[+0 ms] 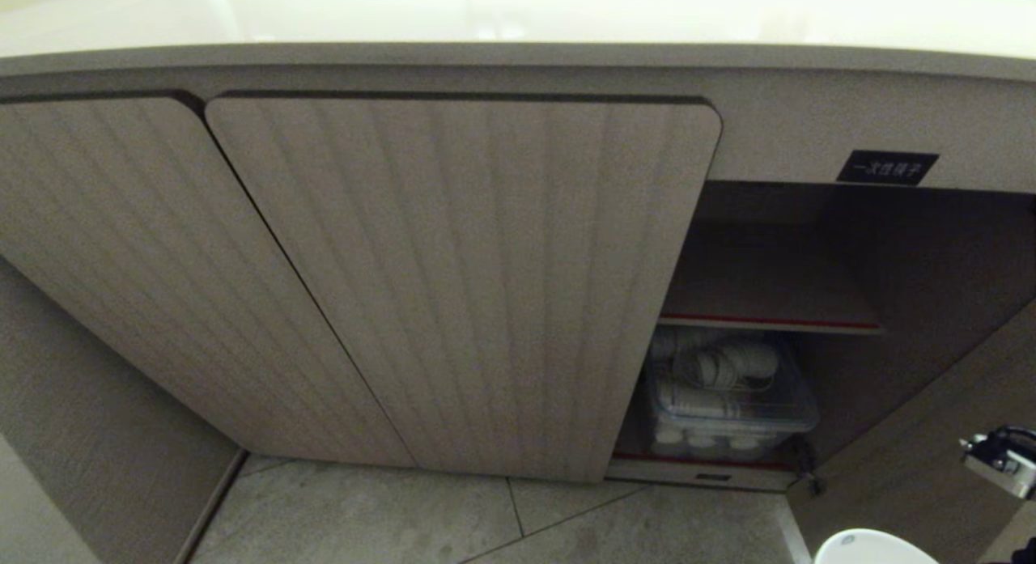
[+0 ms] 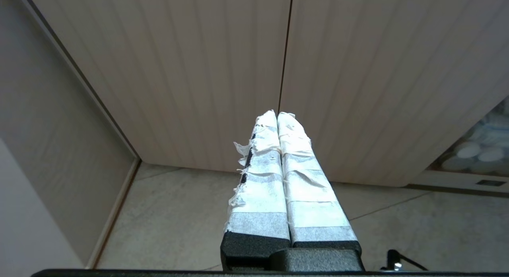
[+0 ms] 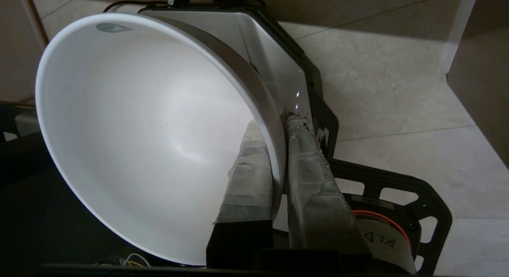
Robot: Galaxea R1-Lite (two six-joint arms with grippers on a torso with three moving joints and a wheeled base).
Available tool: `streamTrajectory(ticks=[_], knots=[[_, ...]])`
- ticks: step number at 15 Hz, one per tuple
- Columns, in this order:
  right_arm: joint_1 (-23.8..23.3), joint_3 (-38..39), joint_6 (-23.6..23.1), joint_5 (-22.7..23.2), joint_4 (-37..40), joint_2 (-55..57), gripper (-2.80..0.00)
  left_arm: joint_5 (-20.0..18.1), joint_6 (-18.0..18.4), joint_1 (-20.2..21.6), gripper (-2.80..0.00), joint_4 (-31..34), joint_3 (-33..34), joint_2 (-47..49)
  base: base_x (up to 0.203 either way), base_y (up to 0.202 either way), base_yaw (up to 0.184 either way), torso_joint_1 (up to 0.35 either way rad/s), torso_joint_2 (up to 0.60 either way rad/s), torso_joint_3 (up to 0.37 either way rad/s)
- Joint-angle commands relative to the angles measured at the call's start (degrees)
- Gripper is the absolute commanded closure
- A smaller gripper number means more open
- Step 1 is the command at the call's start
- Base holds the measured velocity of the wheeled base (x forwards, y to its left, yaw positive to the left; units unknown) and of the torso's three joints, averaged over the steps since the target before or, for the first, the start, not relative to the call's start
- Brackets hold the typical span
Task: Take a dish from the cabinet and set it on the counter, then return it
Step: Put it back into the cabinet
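Note:
The dish [image 3: 139, 130], a plain white bowl, is tilted on its side in the right wrist view. My right gripper [image 3: 275, 124] is shut on its rim, one taped finger inside and one outside. In the head view only the dish's rim [image 1: 870, 548] shows, at the bottom right, low in front of the cabinet [image 1: 461, 289]. The cabinet's two fluted doors on the left are closed and its right compartment [image 1: 769, 256] stands open below a black label [image 1: 888, 167]. The cream counter [image 1: 518, 14] runs along the top. My left gripper [image 2: 277, 114] is shut on nothing and faces the closed doors.
Under the red-edged shelf [image 1: 769, 323] a clear plastic bin [image 1: 728, 402] holds stacks of white cups. The swung-open door [image 1: 906, 451] stands at the right. Grey floor tiles [image 1: 486, 523] lie below, and my own black base [image 3: 381, 189] is under the right gripper.

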Motion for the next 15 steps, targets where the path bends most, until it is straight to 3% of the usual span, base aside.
streamTrajectory(ticks=[1,6,15], knots=[[0.0,0.0,0.1,0.1,0.2,-0.1,0.0,0.1,0.0,0.0,0.0,0.0,0.0,0.0,0.0,0.0,0.0,-0.095,0.45,0.334],[0.0,-0.1,0.0,0.1,0.1,-0.1,0.0,0.0,0.0,0.0,0.0,0.0,0.0,0.0,0.0,0.0,0.0,-0.059,0.34,0.281],[0.0,-0.1,0.0,0.1,0.0,0.3,0.0,0.0,0.0,0.0,0.0,0.0,0.0,0.0,0.0,0.0,0.0,-0.002,0.02,0.015]])
